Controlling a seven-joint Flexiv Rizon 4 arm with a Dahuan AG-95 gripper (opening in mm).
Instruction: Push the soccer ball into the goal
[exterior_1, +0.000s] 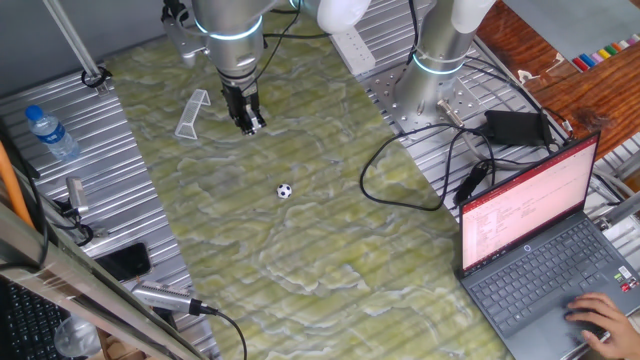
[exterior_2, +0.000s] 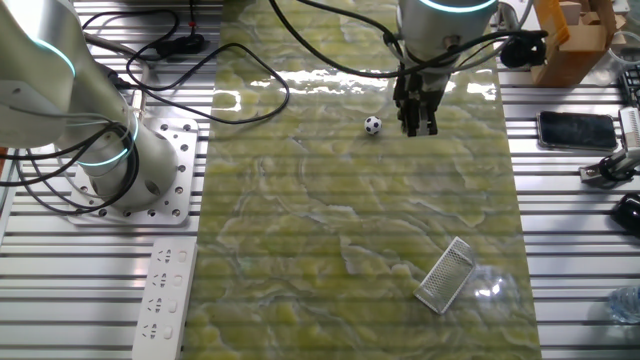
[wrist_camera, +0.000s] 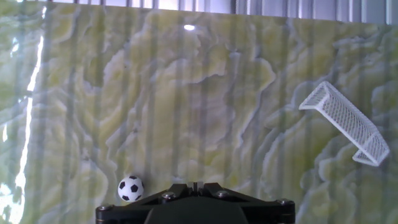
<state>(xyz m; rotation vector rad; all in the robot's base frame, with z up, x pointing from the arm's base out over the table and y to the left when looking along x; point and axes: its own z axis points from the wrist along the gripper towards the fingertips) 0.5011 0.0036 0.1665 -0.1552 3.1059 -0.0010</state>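
- One fixed view: the gripper (exterior_1: 250, 124) is seen in the upper middle of the frame, hanging from the arm above the green marbled mat (exterior_1: 300, 250). Its fingers are drawn close together with nothing between them. The soccer ball (exterior_1: 284, 191) lies on the mat near the centre of the frame, below and to the right of the gripper and apart from it. The goal (exterior_1: 192, 113) stands to the left of the gripper, in the upper left part of the mat. A water bottle (exterior_1: 52, 134) is seen at the left edge and a laptop (exterior_1: 545, 240) at the lower right.
- The other fixed view: the gripper (exterior_2: 417, 125) is seen at the upper right of the frame, narrow, gripping nothing. The soccer ball (exterior_2: 372, 125) lies just to its left. The goal (exterior_2: 446, 274) lies at the lower right, well apart from both.
- Hand view: the gripper's dark fingers are seen, at the bottom edge, closed with their tips together. The soccer ball (wrist_camera: 130, 188) lies at the lower left, beside the gripper. The goal (wrist_camera: 346, 122) is seen at the right of the frame, on the mat (wrist_camera: 186, 93).
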